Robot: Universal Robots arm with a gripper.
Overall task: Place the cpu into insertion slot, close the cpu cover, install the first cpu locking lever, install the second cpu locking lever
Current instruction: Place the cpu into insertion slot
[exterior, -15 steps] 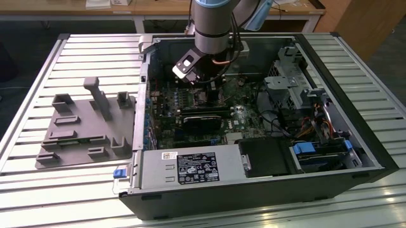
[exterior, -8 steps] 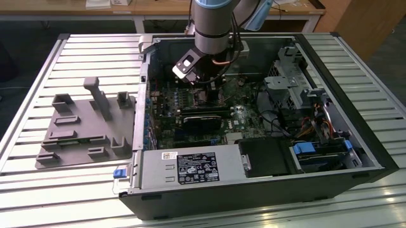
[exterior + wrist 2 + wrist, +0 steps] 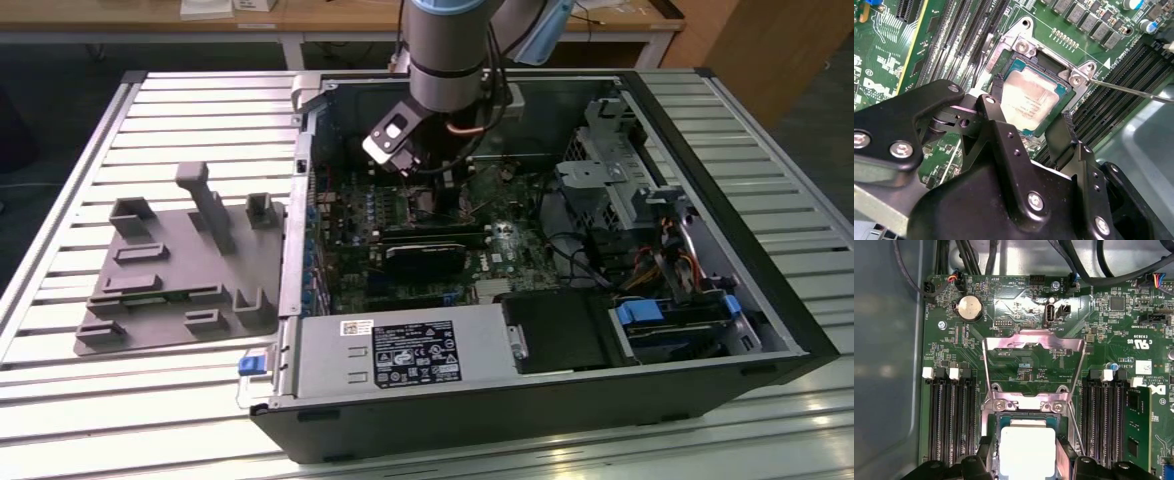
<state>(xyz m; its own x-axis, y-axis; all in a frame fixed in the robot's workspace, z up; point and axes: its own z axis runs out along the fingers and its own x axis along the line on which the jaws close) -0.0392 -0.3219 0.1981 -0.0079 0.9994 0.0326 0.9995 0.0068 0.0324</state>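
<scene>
While the arm (image 3: pixel 451 50) reaches down into the open computer case (image 3: pixel 534 410) from the 12 o'clock edge of the exterior view, the claw (image 3: pixel 1032 104) is positioned directly over the insertion slot (image 3: pixel 1019 46) and straddles the cpu (image 3: pixel 1027 452). In both wrist views the cpu lies flat inside the slot, pale metal face up, level with the silvery rim. The claw is open, not clenched on the chip's edges.

The cpu cover (image 3: pixel 1029 343) is open. Folded back on its hinge, it stands tilted up over the motherboard (image 3: pixel 1019 315) just beside the slot, on the side away from the claw. Green board is visible through its cut-out centre. A thin locking lever (image 3: pixel 1134 92) stands free, running outward from one corner of the slot across the black memory slots (image 3: pixel 1129 67). Such slots flank the insertion slot on two opposite sides. A coin cell (image 3: pixel 970 307) sits on the board beyond the cover.

In the exterior view the case lies on its side on the slatted counter (image 3: pixel 120 400). A grey moulded fixture (image 3: pixel 174 290) rests on the counter at 9 o'clock of the case, toward the exterior view's left, just beside the case wall. The power supply (image 3: pixel 400 355) occupies the case at 6 o'clock.
</scene>
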